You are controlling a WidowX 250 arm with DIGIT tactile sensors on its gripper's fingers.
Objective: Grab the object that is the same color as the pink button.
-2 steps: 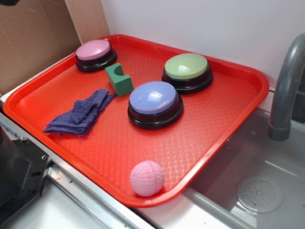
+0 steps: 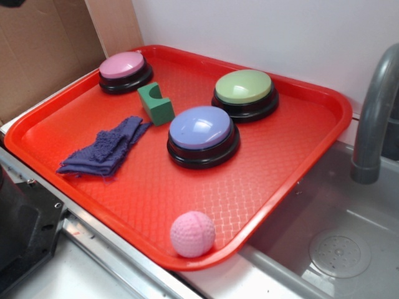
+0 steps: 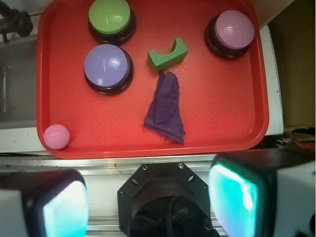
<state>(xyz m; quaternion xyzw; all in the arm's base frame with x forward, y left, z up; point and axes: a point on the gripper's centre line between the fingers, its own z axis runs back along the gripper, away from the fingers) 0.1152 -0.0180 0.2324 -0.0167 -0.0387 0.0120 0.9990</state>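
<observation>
A small pale pink dimpled ball (image 2: pixel 192 233) (image 3: pixel 57 136) rests in the near corner of the red tray (image 2: pixel 299 162) (image 3: pixel 222 118). The pink button (image 2: pixel 124 70) (image 3: pixel 232 30), a domed top on a black base, sits at the tray's far left corner. In the wrist view my gripper (image 3: pixel 150 202) hangs high above the robot's black base, outside the tray's near edge. Its two fingers stand wide apart with nothing between them. The gripper does not show in the exterior view.
On the tray also sit a blue-lavender button (image 2: pixel 202 134) (image 3: pixel 107 66), a green button (image 2: pixel 244 92) (image 3: pixel 110 19), a green block (image 2: pixel 156 103) (image 3: pixel 168 53) and a purple cloth (image 2: pixel 106 147) (image 3: pixel 165 108). A sink (image 2: pixel 336 237) with a grey faucet (image 2: pixel 374 118) lies to the right. Cardboard (image 2: pixel 43 50) stands at the left.
</observation>
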